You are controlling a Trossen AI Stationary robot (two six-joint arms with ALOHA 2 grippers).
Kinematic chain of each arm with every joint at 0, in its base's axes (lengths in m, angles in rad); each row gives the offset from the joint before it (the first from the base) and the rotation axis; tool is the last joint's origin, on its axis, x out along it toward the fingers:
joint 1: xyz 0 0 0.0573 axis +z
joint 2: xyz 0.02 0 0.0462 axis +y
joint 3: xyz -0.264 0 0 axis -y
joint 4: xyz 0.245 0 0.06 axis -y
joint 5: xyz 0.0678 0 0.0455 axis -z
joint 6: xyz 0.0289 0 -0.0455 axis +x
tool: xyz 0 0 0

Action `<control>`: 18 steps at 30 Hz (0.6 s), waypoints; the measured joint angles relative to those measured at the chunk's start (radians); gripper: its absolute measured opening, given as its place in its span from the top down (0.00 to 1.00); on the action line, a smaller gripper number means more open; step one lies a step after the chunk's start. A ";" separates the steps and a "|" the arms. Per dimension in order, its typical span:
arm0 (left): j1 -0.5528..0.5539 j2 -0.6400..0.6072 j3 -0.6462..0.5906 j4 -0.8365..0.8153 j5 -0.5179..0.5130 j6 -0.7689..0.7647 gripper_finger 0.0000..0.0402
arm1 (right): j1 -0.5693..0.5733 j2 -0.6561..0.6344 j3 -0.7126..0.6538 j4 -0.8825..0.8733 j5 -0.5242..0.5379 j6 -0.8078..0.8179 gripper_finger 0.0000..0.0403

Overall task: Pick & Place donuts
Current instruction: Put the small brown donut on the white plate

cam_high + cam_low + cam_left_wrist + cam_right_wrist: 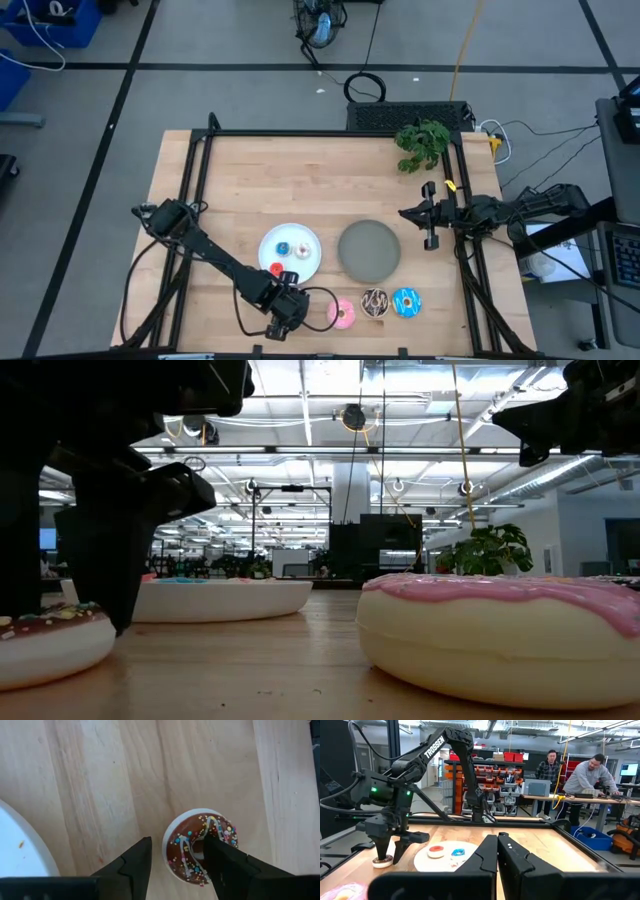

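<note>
A tiny brown donut (186, 854) with sprinkles and a white base lies flat on the wooden table, near its front edge. My left gripper (176, 842) hangs open over it, pointing steeply down. One finger (220, 862) stands over the donut's hole, the other (136, 865) outside its rim. Tiny blue (284, 246), red (276, 268) and white-pink (298, 250) donuts lie on the white plate (310, 262). Larger pink (343, 314), chocolate (376, 302) and bright blue (406, 301) donuts lie in a row at the front. My right gripper (414, 213) waits shut at the right edge. My left gripper straddles one side of the brown donut's ring (172, 845) from above, one finger over the hole and one outside the rim. I cannot tell whether either finger touches it. The donut lies flat on the table.
A grey plate (369, 250) sits right of the white plate. A green plant (422, 143) stands at the far right corner. A black frame (300, 133) runs round the table. People stand at benches in the room beyond.
</note>
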State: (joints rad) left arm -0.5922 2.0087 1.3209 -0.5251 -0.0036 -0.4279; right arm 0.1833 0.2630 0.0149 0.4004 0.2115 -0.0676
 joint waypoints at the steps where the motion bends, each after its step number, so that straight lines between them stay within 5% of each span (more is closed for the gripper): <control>1: 0.000 0.000 0.000 0.000 0.000 0.000 0.55 | 0.000 0.000 0.000 0.000 0.000 0.000 1.00; 6: 0.000 0.000 0.000 0.001 0.004 0.008 0.59 | 0.000 0.000 0.000 0.001 0.000 0.001 1.00; 14: 0.003 0.001 0.000 0.005 0.044 0.024 0.94 | 0.000 0.000 0.000 0.009 0.000 0.003 1.00; 18: 0.010 -0.015 0.003 -0.012 0.062 0.009 0.96 | 0.000 0.000 0.000 0.024 0.000 0.003 1.00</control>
State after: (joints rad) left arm -0.5821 1.9938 1.3237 -0.5369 0.0586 -0.4192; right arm 0.1833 0.2630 0.0151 0.4248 0.2115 -0.0643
